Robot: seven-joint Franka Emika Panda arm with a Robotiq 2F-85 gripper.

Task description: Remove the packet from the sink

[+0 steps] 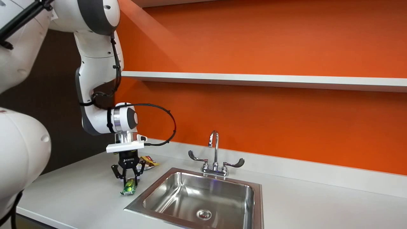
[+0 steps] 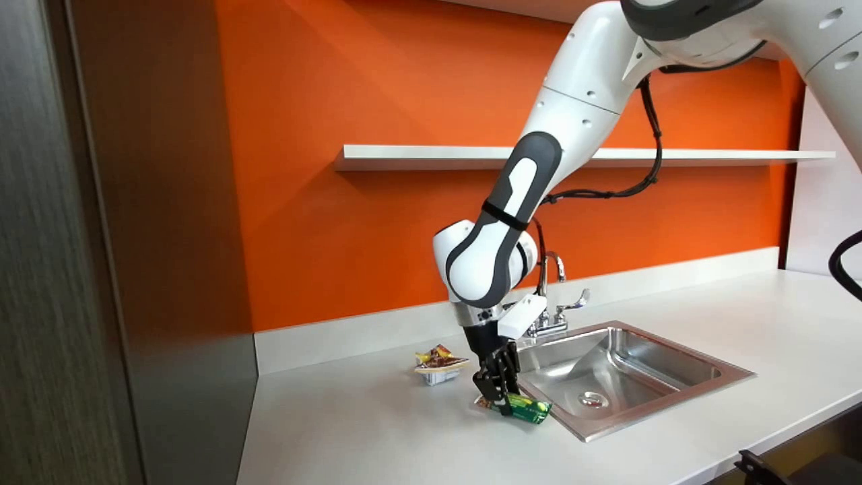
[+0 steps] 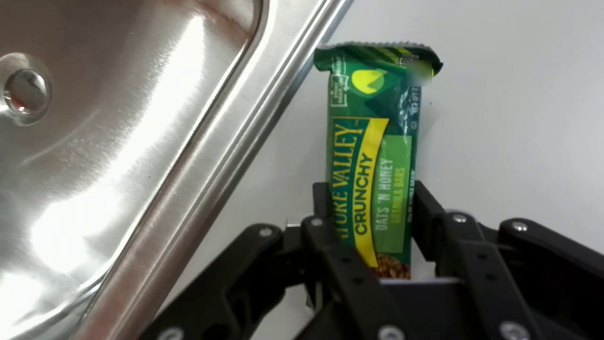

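The packet (image 3: pixel 358 151) is a green granola bar wrapper with yellow and light green on it. It is at the counter surface beside the sink, outside the basin, and shows in both exterior views (image 1: pixel 128 188) (image 2: pixel 528 408). My gripper (image 3: pixel 371 193) points down with one black finger against each long side of the packet, shut on it; it also shows in both exterior views (image 1: pixel 130 183) (image 2: pixel 505 404). The packet touches the counter. Its near end is hidden by the gripper in the wrist view. The steel sink (image 1: pixel 151 191) (image 2: pixel 660 404) (image 3: pixel 212 165) has its drain visible.
A chrome two-handled faucet (image 1: pixel 216 159) (image 2: pixel 552 323) stands behind the sink. A yellow and brown wrapper (image 1: pixel 148 161) (image 2: pixel 441 358) with something whitish under it lies behind the gripper. A white shelf (image 1: pixel 270 79) (image 2: pixel 417 156) runs along the orange wall. A dark panel (image 2: pixel 168 269) bounds the counter's end.
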